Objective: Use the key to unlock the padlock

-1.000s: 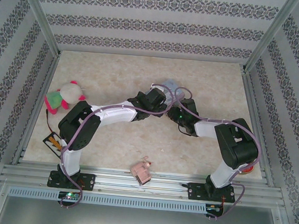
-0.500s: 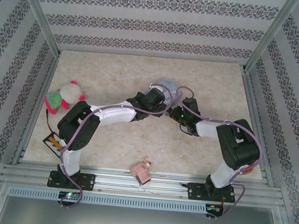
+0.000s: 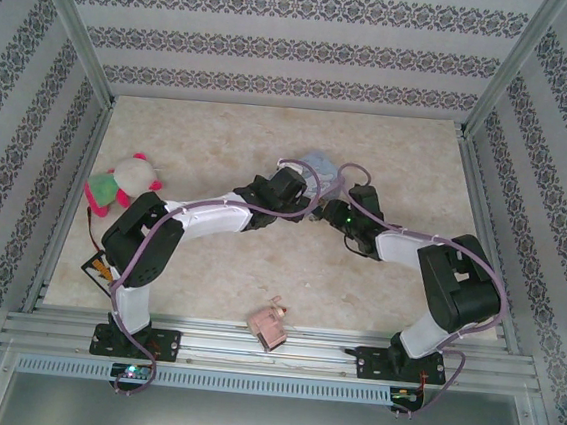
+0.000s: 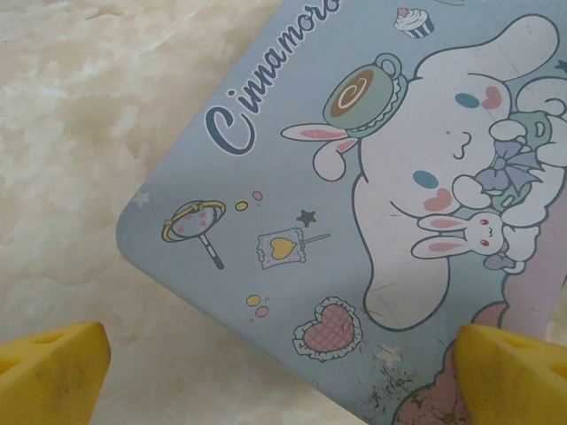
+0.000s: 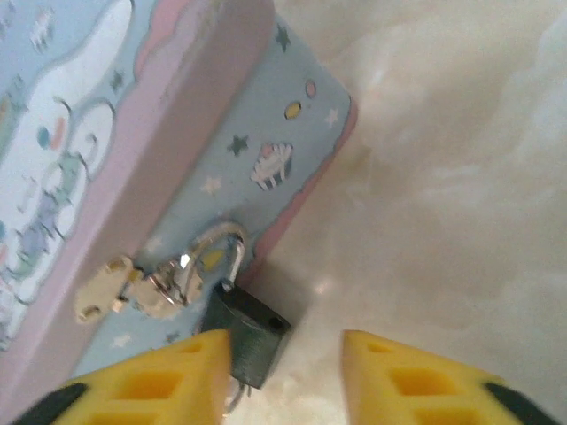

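Note:
The padlock point(image 5: 245, 333), a small dark square body with a thin silvery shackle point(image 5: 215, 251), hangs from the hasp point(image 5: 133, 288) on the side of a blue cartoon tin point(image 5: 252, 168). One hole in the top of its body shows empty. A thin silvery bit point(image 5: 232, 394) sticks out under the body; I cannot tell if it is the key. My right gripper point(image 5: 283, 354) is open, its left fingertip point(image 5: 168, 376) beside the lock body. My left gripper point(image 4: 283, 372) is wide open above the tin's lid point(image 4: 266, 177). Both wrists meet at the tin point(image 3: 318, 164).
A pink and white plush toy point(image 3: 123, 181) lies at the left. A pink blocky object point(image 3: 269, 322) sits near the front rail, and a small orange and black item point(image 3: 99, 267) lies by the left arm's base. Metal frame posts and patterned walls enclose the table.
My right gripper closed and then opened again, and now stands apart from the padlock. Both arms shifted slightly; the right elbow moved to the right.

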